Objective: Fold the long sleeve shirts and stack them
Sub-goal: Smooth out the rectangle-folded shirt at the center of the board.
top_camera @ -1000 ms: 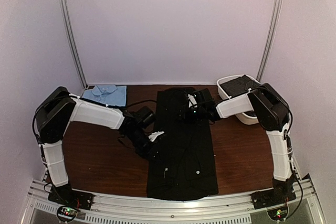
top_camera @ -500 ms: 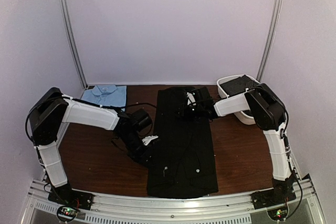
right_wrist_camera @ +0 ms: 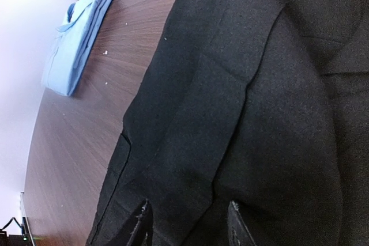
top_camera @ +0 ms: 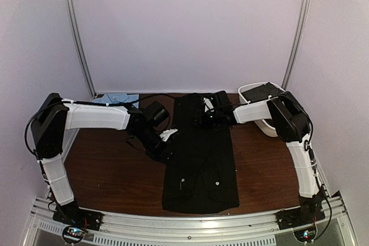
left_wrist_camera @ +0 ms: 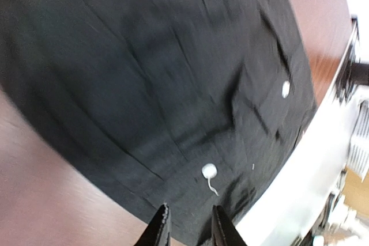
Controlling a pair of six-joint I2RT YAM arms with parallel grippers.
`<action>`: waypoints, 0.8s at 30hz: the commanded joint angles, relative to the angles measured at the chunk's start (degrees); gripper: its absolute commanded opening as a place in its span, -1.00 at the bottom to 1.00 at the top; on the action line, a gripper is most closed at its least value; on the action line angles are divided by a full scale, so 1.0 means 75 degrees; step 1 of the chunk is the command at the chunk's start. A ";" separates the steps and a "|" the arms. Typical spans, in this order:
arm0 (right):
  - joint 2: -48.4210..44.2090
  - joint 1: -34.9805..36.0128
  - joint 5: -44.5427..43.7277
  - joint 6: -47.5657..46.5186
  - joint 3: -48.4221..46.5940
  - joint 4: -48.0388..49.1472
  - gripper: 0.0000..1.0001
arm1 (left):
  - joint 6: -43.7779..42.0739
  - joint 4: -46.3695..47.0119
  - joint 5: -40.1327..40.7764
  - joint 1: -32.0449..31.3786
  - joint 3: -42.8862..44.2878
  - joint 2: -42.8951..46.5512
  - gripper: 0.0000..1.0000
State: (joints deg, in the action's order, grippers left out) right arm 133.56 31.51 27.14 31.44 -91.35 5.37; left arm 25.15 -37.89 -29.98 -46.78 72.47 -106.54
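The left pincer (left_wrist_camera: pixel 190 231) hangs over the left edge of the black shirt (top_camera: pixel 202 159), its tips slightly parted with nothing between them. The right pincer (right_wrist_camera: pixel 189 226) sits low over the far end of that shirt, spread wider, with cloth showing flat beneath the gap. The black shirt lies lengthwise down the middle of the table (top_camera: pixel 109 171), from the far side to the near edge. A folded light blue shirt (right_wrist_camera: pixel 78 38) rests at the far left corner. At far right stands a white tub (top_camera: pixel 247 89) holding dark cloth (top_camera: pixel 259 93).
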 commanded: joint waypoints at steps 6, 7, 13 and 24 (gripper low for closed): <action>-0.0603 -0.0134 -0.0289 -0.0713 -0.0471 -0.0657 -0.02 | 0.0802 0.2063 0.0397 0.1430 0.1500 -0.0784 -0.48; -0.0730 -0.0134 -0.0281 -0.0696 -0.0434 -0.0660 -0.01 | 0.0871 0.2261 0.0386 0.1503 0.1767 -0.1000 -0.48; -0.1241 -0.0174 -0.0321 -0.0611 0.0335 -0.0397 0.12 | 0.1191 0.2831 0.0851 0.1659 0.3770 -0.2602 -0.48; -0.1453 -0.0680 0.0050 -0.0311 0.1760 0.0306 0.09 | 0.1736 0.2989 0.0656 0.1668 0.5778 -0.4819 -0.48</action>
State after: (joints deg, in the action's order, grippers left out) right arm 123.11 27.70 26.57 28.49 -79.90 5.58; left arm 35.99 -17.96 -24.51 -34.28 113.10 -139.57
